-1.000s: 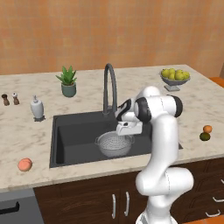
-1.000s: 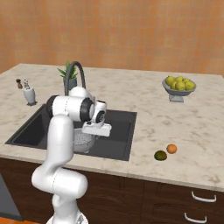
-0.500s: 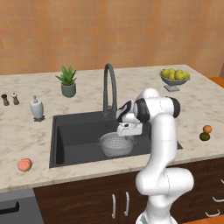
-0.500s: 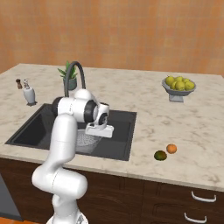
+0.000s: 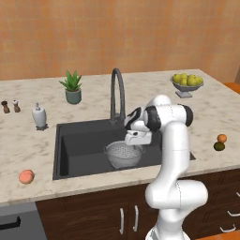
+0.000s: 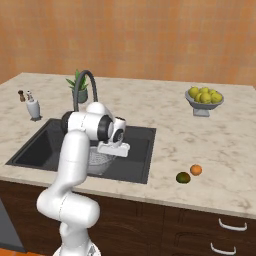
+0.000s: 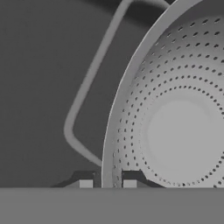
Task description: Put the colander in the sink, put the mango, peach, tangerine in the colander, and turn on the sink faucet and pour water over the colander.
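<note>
Marble counter (image 5: pixel 93 93): peach (image 5: pixel 26 176), mango (image 5: pixel 219 146), tangerine (image 5: pixel 222 138), plant (image 5: pixel 72 87).

Both base cameras sit behind the arm, left and right, looking forward and down across the desk (image 5: pixel 28 140); they share the sink (image 5: pixel 79 140) and faucet (image 5: pixel 117 93). The hand camera peers close into the colander (image 7: pixel 175 131).

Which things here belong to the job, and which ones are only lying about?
For the job:
colander, inside the sink, jaws shut on its rim
sink faucet
peach, left counter
tangerine and mango, right counter

Just lying about:
fruit bowl
potted plant
soap dispenser
two small shakers
</note>
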